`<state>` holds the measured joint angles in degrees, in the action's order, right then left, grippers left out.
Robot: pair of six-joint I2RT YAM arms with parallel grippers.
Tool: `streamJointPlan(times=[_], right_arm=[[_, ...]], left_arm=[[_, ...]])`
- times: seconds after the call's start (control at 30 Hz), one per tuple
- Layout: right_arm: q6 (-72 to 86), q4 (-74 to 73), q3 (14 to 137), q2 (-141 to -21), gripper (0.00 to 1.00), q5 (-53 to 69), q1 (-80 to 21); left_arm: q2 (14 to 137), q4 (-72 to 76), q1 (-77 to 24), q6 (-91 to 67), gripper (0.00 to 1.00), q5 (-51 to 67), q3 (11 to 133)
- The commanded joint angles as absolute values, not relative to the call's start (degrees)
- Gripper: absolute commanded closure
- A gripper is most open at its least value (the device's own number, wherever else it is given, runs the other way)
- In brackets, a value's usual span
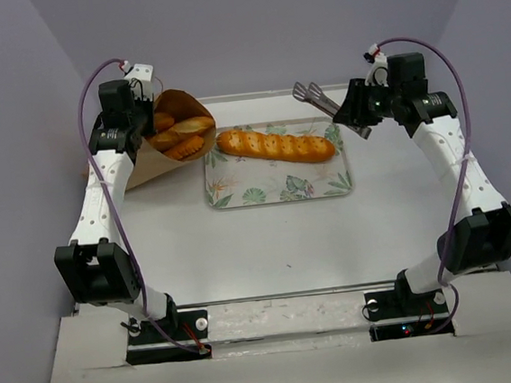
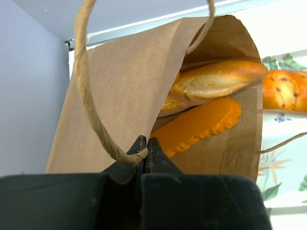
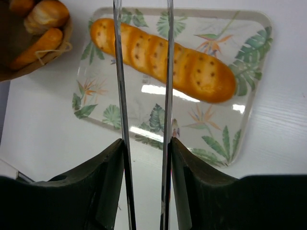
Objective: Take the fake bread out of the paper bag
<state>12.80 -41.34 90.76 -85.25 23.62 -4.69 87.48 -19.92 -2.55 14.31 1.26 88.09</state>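
The brown paper bag lies on its side at the back left, mouth facing right. My left gripper is shut on its twisted handle and holds the mouth open. Several fake bread loaves show inside the bag, golden and glossy. One more long loaf lies across the leaf-patterned tray. My right gripper is shut on a pair of metal tongs, whose two thin blades stand apart over that loaf.
The tray sits in the middle at the back, just right of the bag's mouth. Grey walls close in the back and both sides. The white table stretches bare towards the arm bases.
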Motion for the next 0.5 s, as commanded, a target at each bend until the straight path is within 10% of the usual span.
streamJointPlan(times=[0.0, 0.47], right_arm=[[9.85, -35.25, 97.2, -86.57, 0.53, 26.81, -12.82], [-8.6, -29.0, 101.08, -94.39, 0.53, 24.97, -33.91]], left_arm=[[82.36, -18.19, -2.72, 18.36, 1.0, 3.87, 87.19], [76.12, -22.5, -3.43, 29.35, 1.0, 8.96, 79.99]])
